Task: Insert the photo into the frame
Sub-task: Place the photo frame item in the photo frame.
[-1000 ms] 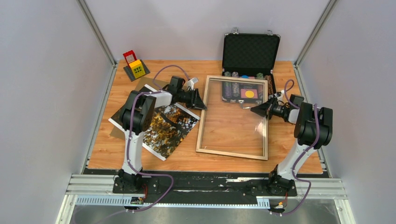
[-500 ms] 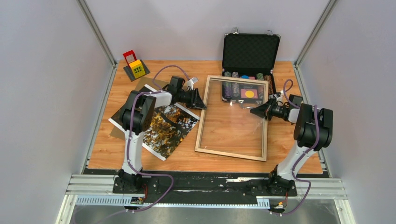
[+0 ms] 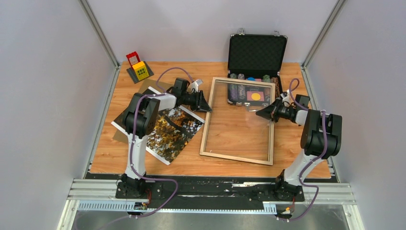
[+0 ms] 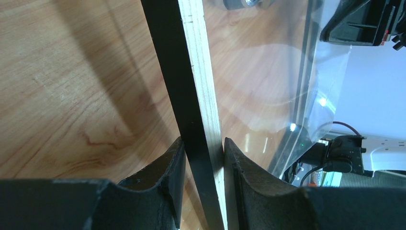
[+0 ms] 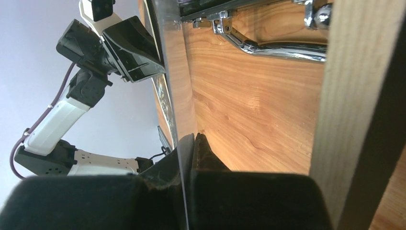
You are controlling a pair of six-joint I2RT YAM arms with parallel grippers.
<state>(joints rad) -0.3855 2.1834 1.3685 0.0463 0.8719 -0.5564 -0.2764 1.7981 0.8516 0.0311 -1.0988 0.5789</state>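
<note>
The frame (image 3: 237, 158), pale wood rails around a clear pane (image 3: 239, 120), lies in the middle of the table. My left gripper (image 3: 208, 108) is shut on its left rail; in the left wrist view the black and pale rail (image 4: 191, 72) runs tight between both fingers of the gripper (image 4: 204, 148). My right gripper (image 3: 261, 113) is shut on the pane's right edge. The right wrist view shows the thin clear sheet (image 5: 167, 72) pinched in the gripper (image 5: 190, 141), with the frame's wooden rail (image 5: 354, 96) beside it. The photo (image 3: 167, 132) lies flat left of the frame, partly under my left arm.
A brown backing board (image 3: 117, 135) lies under the photo. An open black chip case (image 3: 257, 52) stands at the back, touching the frame's far end. A red and yellow toy on a grey plate (image 3: 139, 71) sits at the back left. The enclosure walls are close on both sides.
My right gripper has shifted slightly left and back with the pane's edge, and the frame's near right corner has slid a little left. The left arm has not moved.
</note>
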